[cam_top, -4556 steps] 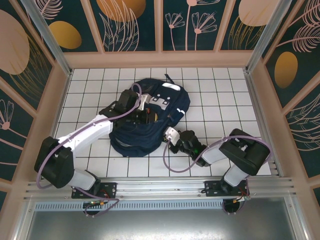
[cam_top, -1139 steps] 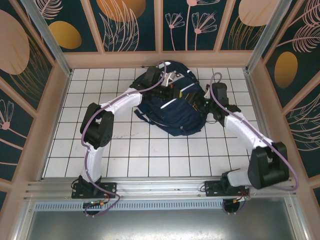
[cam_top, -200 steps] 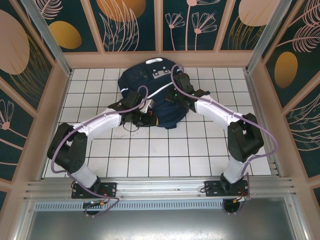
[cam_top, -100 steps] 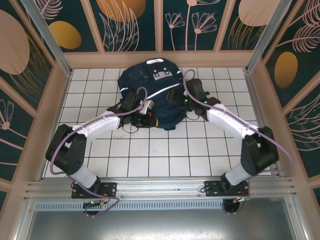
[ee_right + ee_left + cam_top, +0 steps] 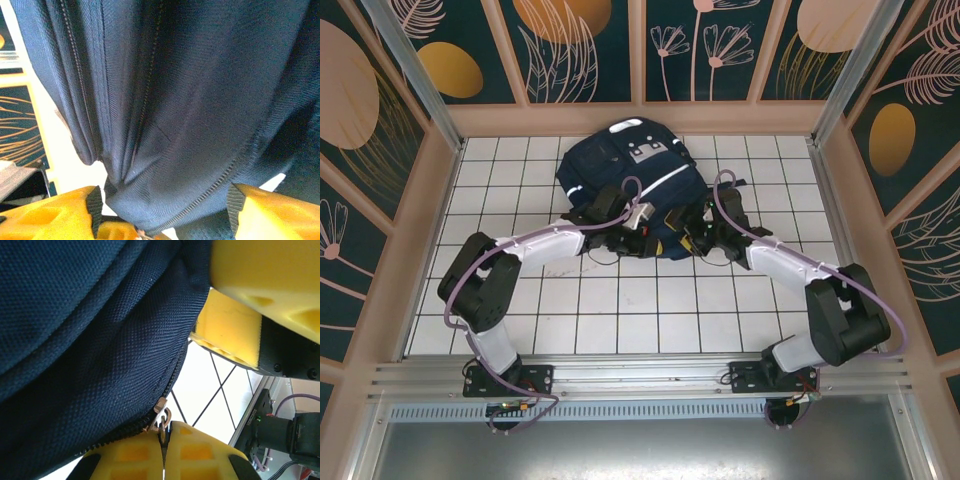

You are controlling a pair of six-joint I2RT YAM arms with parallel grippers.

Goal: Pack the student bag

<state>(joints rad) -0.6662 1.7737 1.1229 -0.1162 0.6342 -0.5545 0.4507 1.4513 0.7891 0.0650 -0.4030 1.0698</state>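
Note:
The student bag (image 5: pixel 620 170), dark navy with white patches, lies at the back middle of the tiled table. At its near edge my left gripper (image 5: pixel 648 238) is shut on a small metal zipper pull (image 5: pixel 162 417); the yellow fingers (image 5: pixel 205 455) press together on the ring below the zip line. Just to its right, my right gripper (image 5: pixel 692 238) stands wide open. A fold of the student bag (image 5: pixel 165 125) with a zip seam bulges between its two yellow fingers (image 5: pixel 50 217). The right gripper's fingers (image 5: pixel 240 305) also show close by in the left wrist view.
White tiled floor (image 5: pixel 620 310) stretches in front of the bag toward the arm bases. Patterned walls (image 5: pixel 640 50) close in the back and sides. A dark strap (image 5: pixel 592 250) trails from the bag near the right gripper.
The right gripper opened, left the bag's upper right side and came down to its near edge. The left gripper slid right along that edge, still shut. The bag shifted slightly.

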